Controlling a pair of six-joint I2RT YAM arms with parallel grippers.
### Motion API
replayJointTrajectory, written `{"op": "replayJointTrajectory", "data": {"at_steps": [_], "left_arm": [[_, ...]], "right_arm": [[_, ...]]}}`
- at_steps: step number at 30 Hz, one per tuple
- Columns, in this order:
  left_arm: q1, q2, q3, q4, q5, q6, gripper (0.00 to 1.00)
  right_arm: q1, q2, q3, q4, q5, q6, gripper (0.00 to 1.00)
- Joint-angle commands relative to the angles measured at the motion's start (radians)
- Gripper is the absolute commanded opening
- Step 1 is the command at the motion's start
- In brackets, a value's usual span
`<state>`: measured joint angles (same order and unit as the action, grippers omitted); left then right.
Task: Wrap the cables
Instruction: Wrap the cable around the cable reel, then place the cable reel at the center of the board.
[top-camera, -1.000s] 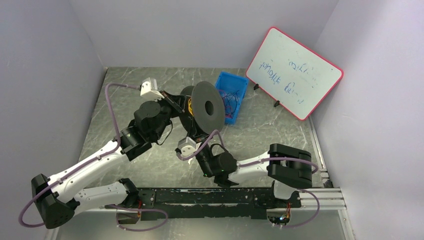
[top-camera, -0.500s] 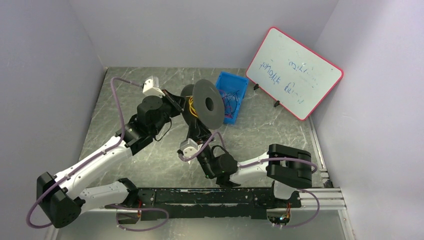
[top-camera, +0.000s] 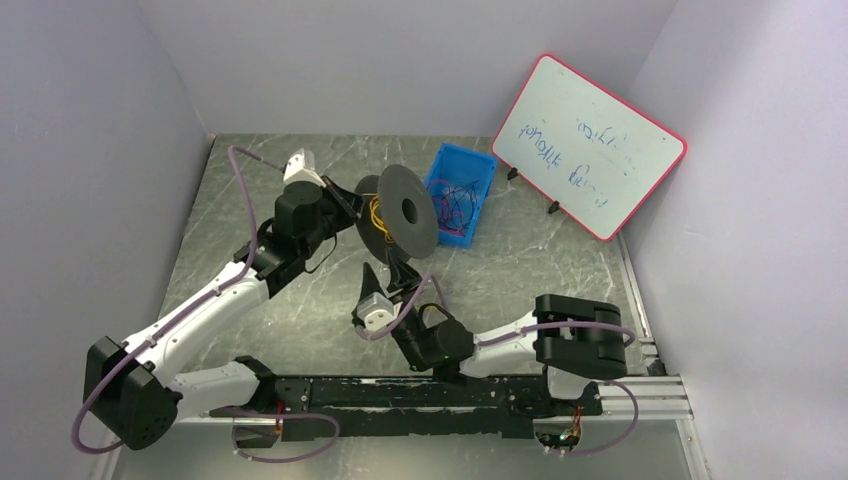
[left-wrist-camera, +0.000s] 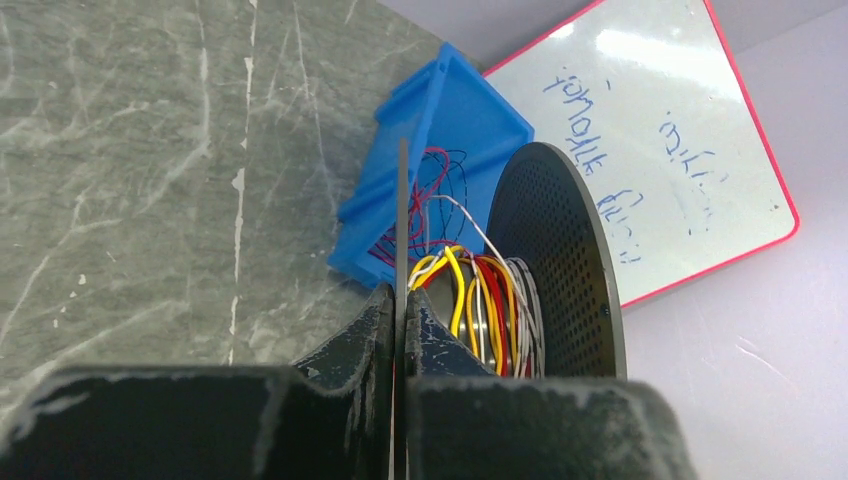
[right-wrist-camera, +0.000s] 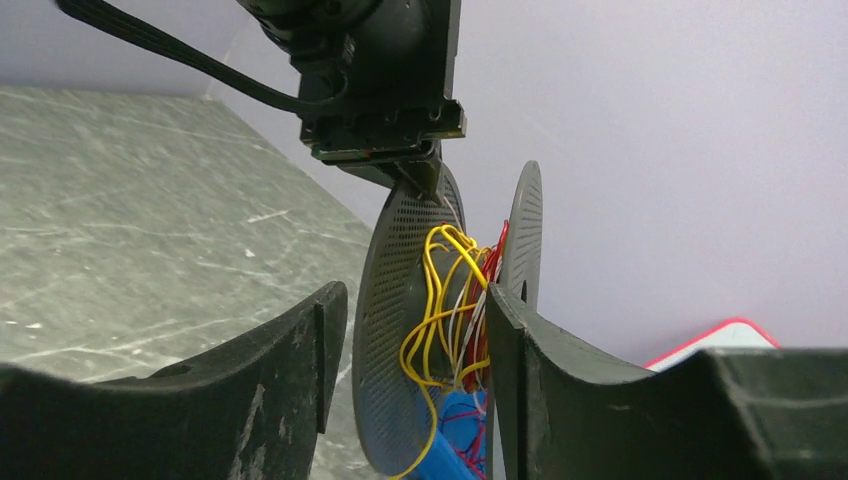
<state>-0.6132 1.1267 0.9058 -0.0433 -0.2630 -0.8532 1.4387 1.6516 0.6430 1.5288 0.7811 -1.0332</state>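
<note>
Left tool (left-wrist-camera: 400, 302) pinches the spool (left-wrist-camera: 560, 260) by its flange; right tool (right-wrist-camera: 415, 295) gapes wide.

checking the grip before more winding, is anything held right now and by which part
The left gripper is shut on the black spool, pinching the rim of the flange nearest it. The right gripper is open and holds nothing.

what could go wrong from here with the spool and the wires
1. The left gripper pinches the black perforated plastic spool only by one thin flange edge, so the spool may twist or slip out.
2. The yellow, red and white wires sit in loose loops on the hub, with one yellow loop hanging below it. They may slide off or unwind.
3. The open right gripper is near the spool and could snag that loop.
</note>
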Motion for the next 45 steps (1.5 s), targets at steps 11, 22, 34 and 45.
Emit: {"op": "replayJointTrajectory", "data": {"at_steps": [11,22,34,45], "left_arm": [[0.178,-0.020,0.010,0.104,0.167,-0.026,0.07],[0.395,-0.038,0.023,0.116,0.343,-0.030,0.07],[0.597,0.065,0.009,0.258,0.729,-0.086,0.07],[0.607,0.331,-0.030,0.559,1.026,-0.120,0.07]], "right_arm": [[0.091,-0.252,-0.012,-0.075,0.047,0.199,0.69],[0.080,-0.587,0.033,-0.790,0.112,0.540,0.76],[-0.054,-0.836,0.037,-1.481,0.103,1.056,0.77],[-0.152,-0.894,-0.006,-1.691,-0.032,1.291,0.78]]}}
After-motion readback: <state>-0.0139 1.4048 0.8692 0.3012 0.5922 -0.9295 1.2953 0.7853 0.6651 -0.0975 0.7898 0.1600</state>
